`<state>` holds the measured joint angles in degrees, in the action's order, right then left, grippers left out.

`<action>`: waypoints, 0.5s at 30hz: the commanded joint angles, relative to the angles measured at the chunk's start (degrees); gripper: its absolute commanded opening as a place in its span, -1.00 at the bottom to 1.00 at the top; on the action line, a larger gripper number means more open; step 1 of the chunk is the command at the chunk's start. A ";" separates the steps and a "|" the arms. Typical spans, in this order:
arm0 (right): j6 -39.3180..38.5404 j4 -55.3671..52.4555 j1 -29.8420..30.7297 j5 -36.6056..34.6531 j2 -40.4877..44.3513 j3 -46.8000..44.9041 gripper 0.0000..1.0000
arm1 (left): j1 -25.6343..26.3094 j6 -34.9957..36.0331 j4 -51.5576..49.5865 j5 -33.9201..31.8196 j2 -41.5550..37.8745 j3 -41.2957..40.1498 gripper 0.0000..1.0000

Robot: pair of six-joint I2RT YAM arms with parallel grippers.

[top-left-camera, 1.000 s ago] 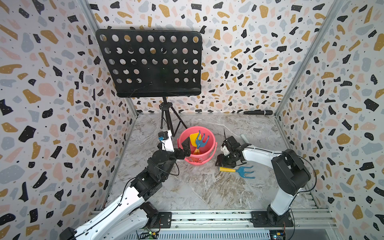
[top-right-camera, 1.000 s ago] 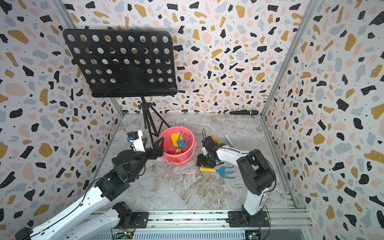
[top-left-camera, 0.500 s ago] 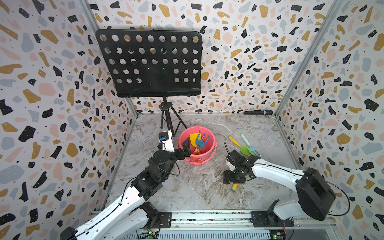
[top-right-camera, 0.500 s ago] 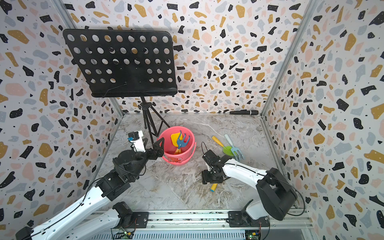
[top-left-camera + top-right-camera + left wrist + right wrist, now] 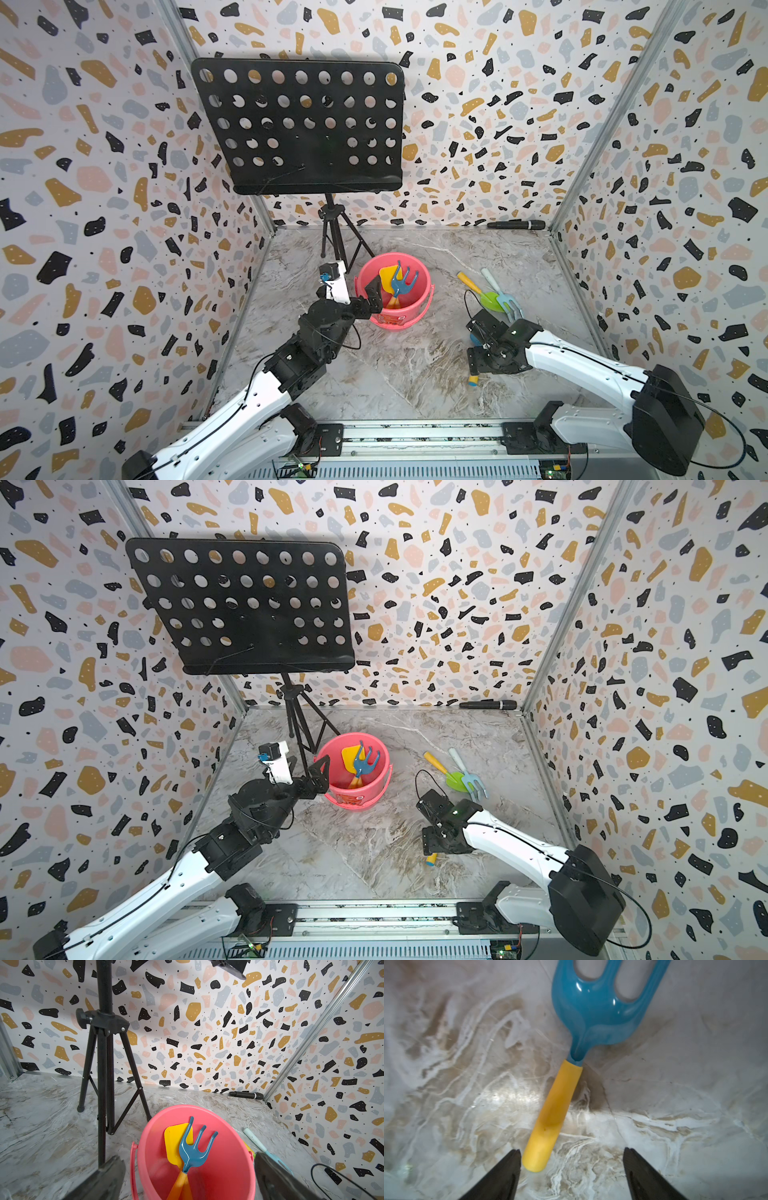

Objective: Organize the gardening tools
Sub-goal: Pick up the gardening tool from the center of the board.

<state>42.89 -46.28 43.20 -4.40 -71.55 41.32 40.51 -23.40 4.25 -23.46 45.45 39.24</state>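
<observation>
A pink bucket [image 5: 401,320] holds a yellow shovel [image 5: 172,1142] and a blue rake [image 5: 193,1149]. My left gripper [image 5: 372,297] stands open at the bucket's left rim, holding nothing. To the right, a green spade [image 5: 490,298] and a pale-blue white-handled rake [image 5: 509,303] lie together on the floor. Nearer the front lies another blue rake [image 5: 600,1007] with a yellow handle [image 5: 552,1118]. My right gripper [image 5: 572,1167] hovers open just above the handle's end, which sits beside one fingertip [image 5: 508,1167]. In both top views the arm hides most of this rake; only its handle end [image 5: 472,380] shows.
A black music stand [image 5: 299,124] on a tripod [image 5: 336,245] rises behind the bucket. A black microphone [image 5: 515,225] lies along the back wall at the right. Patterned walls close in three sides, and a metal rail [image 5: 415,436] runs along the front.
My right gripper swung from beside the bucket toward the front and its jaws spread wider. The blue rake on the floor turned, handle now pointing frontward. The left arm stayed still.
</observation>
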 commanded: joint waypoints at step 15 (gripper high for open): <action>2.17 11.57 0.18 1.51 -7.75 -0.65 0.62 | -0.17 -0.50 2.43 -0.25 0.77 0.31 0.99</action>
<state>44.16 -35.77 43.20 -2.70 -78.46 39.79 40.51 -23.44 4.27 -23.44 46.13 39.24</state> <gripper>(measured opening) 0.818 0.994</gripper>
